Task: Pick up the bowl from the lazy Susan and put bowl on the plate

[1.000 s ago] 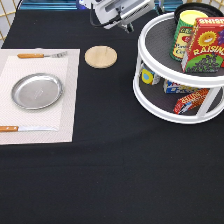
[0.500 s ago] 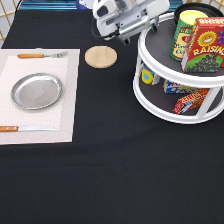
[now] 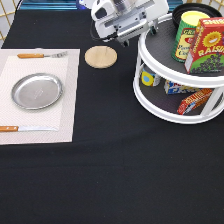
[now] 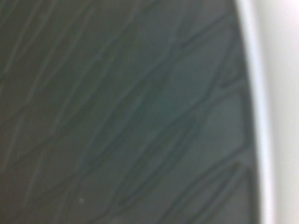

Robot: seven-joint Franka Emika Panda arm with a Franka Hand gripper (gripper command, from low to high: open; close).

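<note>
Tool: the white two-finger gripper (image 3: 137,31) hangs at the exterior view's top, low over the far-left edge of the turntable's upper tier. It is spread open, and it carries nothing that shows.

Task object: the shallow glossy black bowl (image 3: 178,11) sits on the upper tier of the large white two-tier lazy Susan (image 3: 170,116). It is at the exterior view's top right, and only an arc of its rim shows behind a yellow-lidded can (image 3: 192,30) and a red raisin box (image 3: 207,45).

Key relation: the bowl lies to the exterior view's right of the gripper, near but apart. The bowl is round, so it has no long axis to align with.

Wrist view: the dark grey tray surface (image 4: 108,115) fills the picture from close by, bordered by the white raised rim. The bowl does not show here.

Destination: the round shiny silver metal plate (image 3: 37,91) lies bare on a pale placemat (image 3: 65,100) at the exterior view's left, well apart from the turntable. A round wooden coaster (image 3: 101,56) lies between them.

Progress: by this judgement the bowl is not yet lifted.
</note>
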